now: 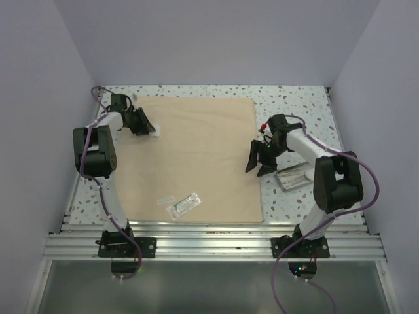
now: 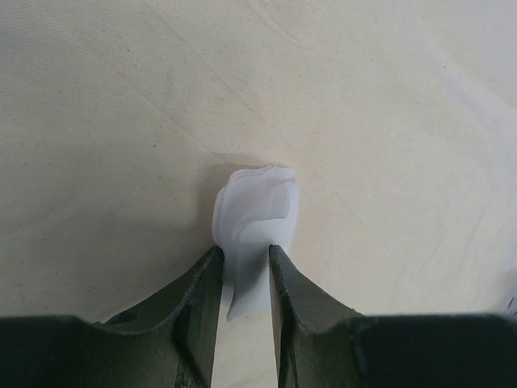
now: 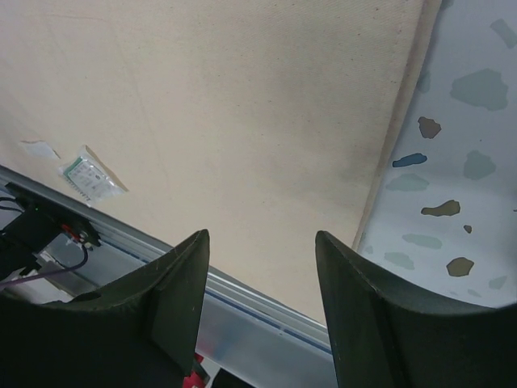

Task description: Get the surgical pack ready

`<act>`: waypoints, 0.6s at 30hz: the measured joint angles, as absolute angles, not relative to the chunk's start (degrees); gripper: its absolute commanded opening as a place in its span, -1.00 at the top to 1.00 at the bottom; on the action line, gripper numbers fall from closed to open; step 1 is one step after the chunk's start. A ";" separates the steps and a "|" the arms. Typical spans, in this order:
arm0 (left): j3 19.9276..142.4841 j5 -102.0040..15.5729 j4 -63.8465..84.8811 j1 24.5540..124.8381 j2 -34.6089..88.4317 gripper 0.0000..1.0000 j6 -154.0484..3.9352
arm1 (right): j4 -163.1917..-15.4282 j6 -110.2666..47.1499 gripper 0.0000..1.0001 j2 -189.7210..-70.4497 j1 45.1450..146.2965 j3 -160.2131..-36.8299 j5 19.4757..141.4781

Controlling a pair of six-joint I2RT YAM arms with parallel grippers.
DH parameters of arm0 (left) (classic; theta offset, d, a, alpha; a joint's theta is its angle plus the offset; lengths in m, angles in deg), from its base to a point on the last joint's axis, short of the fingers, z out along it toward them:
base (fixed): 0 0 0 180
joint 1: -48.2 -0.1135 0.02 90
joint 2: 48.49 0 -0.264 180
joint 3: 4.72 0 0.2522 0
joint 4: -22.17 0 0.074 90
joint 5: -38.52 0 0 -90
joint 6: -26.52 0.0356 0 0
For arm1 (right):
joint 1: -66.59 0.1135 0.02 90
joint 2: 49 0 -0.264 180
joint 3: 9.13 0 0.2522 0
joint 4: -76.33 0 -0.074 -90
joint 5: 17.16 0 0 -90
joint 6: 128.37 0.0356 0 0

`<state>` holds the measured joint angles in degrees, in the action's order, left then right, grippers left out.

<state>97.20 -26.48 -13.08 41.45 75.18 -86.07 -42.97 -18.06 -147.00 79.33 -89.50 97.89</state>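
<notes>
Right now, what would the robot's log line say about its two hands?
left hand: closing on white wad | right hand: open, above cloth wrap right edge | pouch: on wrap | tray: right of wrap

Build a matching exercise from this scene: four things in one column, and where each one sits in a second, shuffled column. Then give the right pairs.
Things
1. cloth wrap
2. metal tray
3. clear pouch
4. white wad

Places
A. between the left end effector's closing fingers
B. on the bare speckled table, right of the cloth
C. lying on the cloth, near its front edge
D. spread flat across the middle of the table

Pairs: 1-D, 2-B, 3-C, 4-A
</notes>
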 measured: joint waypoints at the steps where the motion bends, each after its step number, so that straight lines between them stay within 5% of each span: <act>1: 97.17 -26.11 -12.84 41.45 75.29 0.36 -86.44 | -42.97 -18.06 -0.18 -147.00 79.35 -89.50 97.89; 9: 97.13 -25.96 -12.56 41.43 75.60 0.59 -86.98 | -42.95 -18.04 -0.18 -147.26 79.52 -89.52 97.87; 14: 97.28 -26.05 -13.48 41.43 75.69 0.99 -87.14 | -42.68 -18.04 -0.18 -147.33 79.83 -90.48 97.87; 18: 97.68 -25.50 -14.00 41.43 75.69 1.00 -87.42 | -42.36 -18.06 -0.20 -147.52 80.09 -92.77 97.89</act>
